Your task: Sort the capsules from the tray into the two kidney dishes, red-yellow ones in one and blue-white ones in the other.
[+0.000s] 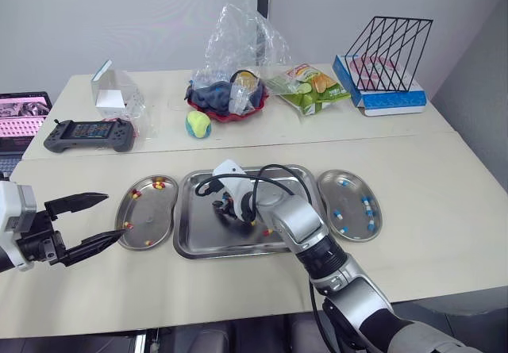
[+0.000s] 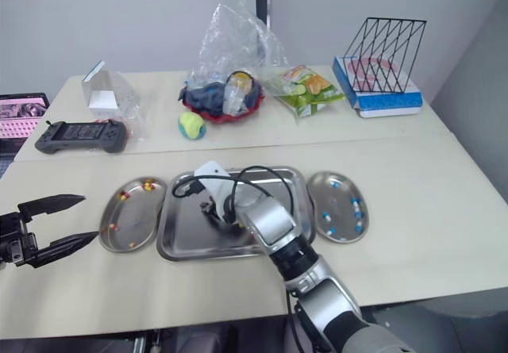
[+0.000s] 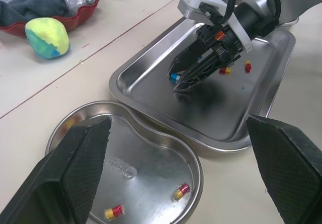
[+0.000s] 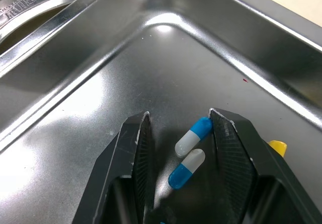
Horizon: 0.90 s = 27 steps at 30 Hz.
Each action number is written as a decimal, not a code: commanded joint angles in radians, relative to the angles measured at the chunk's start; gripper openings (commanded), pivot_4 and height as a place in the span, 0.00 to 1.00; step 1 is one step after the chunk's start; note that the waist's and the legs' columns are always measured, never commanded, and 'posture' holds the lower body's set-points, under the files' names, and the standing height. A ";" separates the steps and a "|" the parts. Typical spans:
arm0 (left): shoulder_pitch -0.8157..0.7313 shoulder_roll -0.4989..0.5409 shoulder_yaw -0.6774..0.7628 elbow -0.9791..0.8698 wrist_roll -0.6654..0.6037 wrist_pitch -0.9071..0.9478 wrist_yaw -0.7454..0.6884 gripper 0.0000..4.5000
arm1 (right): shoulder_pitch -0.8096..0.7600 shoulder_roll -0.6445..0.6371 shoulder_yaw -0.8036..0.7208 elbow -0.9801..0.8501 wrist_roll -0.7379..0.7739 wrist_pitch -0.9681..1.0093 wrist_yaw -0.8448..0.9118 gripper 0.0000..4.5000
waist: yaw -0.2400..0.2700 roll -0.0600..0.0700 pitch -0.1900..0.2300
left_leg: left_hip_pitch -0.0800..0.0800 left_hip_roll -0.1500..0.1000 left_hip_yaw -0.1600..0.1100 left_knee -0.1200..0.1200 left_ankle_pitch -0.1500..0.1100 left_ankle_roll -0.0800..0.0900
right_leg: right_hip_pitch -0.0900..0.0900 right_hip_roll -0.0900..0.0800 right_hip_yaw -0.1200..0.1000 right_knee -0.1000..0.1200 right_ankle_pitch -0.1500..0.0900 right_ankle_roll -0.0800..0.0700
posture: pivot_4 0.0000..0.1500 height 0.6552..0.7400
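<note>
Right wrist view: right gripper half-open, empty, straddling two blue-white capsules left of tray centre, positioned to pinch.

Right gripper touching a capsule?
Cannot tell. Right wrist view: a capsule appears against one finger of the open right gripper; contact or overlap unclear.

Behind one finger of my right tool a yellow capsule peeks out, its other end hidden. From my head, the tool's tips merge into one dark blot, too small to tell apart. The laptop is cut by the picture's edge.
</note>
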 commanded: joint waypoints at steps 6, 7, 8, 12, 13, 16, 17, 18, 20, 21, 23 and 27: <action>0.004 0.001 0.015 -0.005 0.000 -0.013 0.002 1.00 | 0.010 0.004 0.011 -0.039 -0.003 0.042 0.000 0.45 | -0.005 0.000 0.000 | 0.000 0.000 0.000 0.000 0.000 0.000 | 0.000 0.000 0.000 0.000 0.000 0.000 | 1.00 1.00; 0.003 0.001 0.014 -0.004 0.001 -0.014 0.002 1.00 | 0.011 0.004 0.010 -0.041 -0.005 0.045 -0.004 0.45 | -0.005 0.000 0.000 | 0.000 0.000 0.000 0.000 0.000 0.000 | 0.000 0.000 0.000 0.000 0.000 0.000 | 1.00 1.00; 0.002 0.001 0.014 -0.003 0.001 -0.014 0.002 1.00 | 0.013 0.004 0.009 -0.043 -0.005 0.047 -0.006 0.45 | -0.006 0.000 0.000 | 0.000 0.000 0.000 0.000 0.000 0.000 | 0.000 0.000 0.000 0.000 0.000 0.000 | 1.00 1.00; -0.007 0.001 0.013 -0.001 -0.005 -0.008 0.008 1.00 | 0.014 0.004 0.009 -0.046 -0.008 0.053 -0.010 0.45 | -0.006 0.000 0.000 | 0.000 0.000 0.000 0.000 0.000 0.000 | 0.000 0.000 0.000 0.000 0.000 0.000 | 1.00 1.00; -0.006 0.001 0.013 -0.002 -0.004 -0.009 0.007 1.00 | 0.014 0.004 0.009 -0.047 -0.008 0.054 -0.010 0.45 | -0.007 0.000 0.000 | 0.000 0.000 0.000 0.000 0.000 0.000 | 0.000 0.000 0.000 0.000 0.000 0.000 | 1.00 1.00; -0.004 0.001 0.013 -0.004 -0.004 -0.009 0.007 1.00 | 0.015 0.005 0.011 -0.046 -0.009 0.052 -0.007 0.45 | -0.007 0.000 0.000 | 0.000 0.000 0.000 0.000 0.000 0.000 | 0.000 0.000 0.000 0.000 0.000 0.000 | 1.00 1.00; -0.004 0.001 0.013 -0.005 -0.004 -0.009 0.007 1.00 | 0.013 0.005 0.013 -0.044 -0.008 0.047 -0.003 0.45 | -0.008 0.000 0.000 | 0.000 0.000 0.000 0.000 0.000 0.000 | 0.000 0.000 0.000 0.000 0.000 0.000 | 1.00 1.00; -0.004 0.001 0.012 -0.005 -0.004 -0.009 0.007 1.00 | 0.013 0.005 0.015 -0.043 -0.007 0.044 0.000 0.45 | -0.008 0.000 0.000 | 0.000 0.000 0.000 0.000 0.000 0.000 | 0.000 0.000 0.000 0.000 0.000 0.000 | 1.00 1.00; -0.005 0.001 0.011 -0.005 -0.004 -0.009 0.008 1.00 | 0.013 0.004 0.018 -0.043 -0.008 0.042 0.005 0.45 | -0.008 0.000 0.000 | 0.000 0.000 0.000 0.000 0.000 0.000 | 0.000 0.000 0.000 0.000 0.000 0.000 | 1.00 1.00; -0.005 0.001 0.012 -0.005 -0.003 -0.009 0.008 1.00 | 0.014 0.004 0.017 -0.043 -0.008 0.043 0.005 0.45 | -0.008 0.000 0.000 | 0.000 0.000 0.000 0.000 0.000 0.000 | 0.000 0.000 0.000 0.000 0.000 0.000 | 1.00 1.00; -0.005 0.001 0.013 -0.006 -0.004 -0.009 0.008 1.00 | 0.014 0.005 0.014 -0.043 -0.008 0.046 0.003 0.45 | -0.008 0.000 0.000 | 0.000 0.000 0.000 0.000 0.000 0.000 | 0.000 0.000 0.000 0.000 0.000 0.000 | 1.00 1.00; -0.005 0.002 0.013 -0.007 -0.004 -0.009 0.009 1.00 | 0.016 0.009 0.005 -0.043 -0.008 0.049 -0.004 0.39 | -0.008 0.000 0.000 | 0.000 0.000 0.000 0.000 0.000 0.000 | 0.000 0.000 0.000 0.000 0.000 0.000 | 1.00 1.00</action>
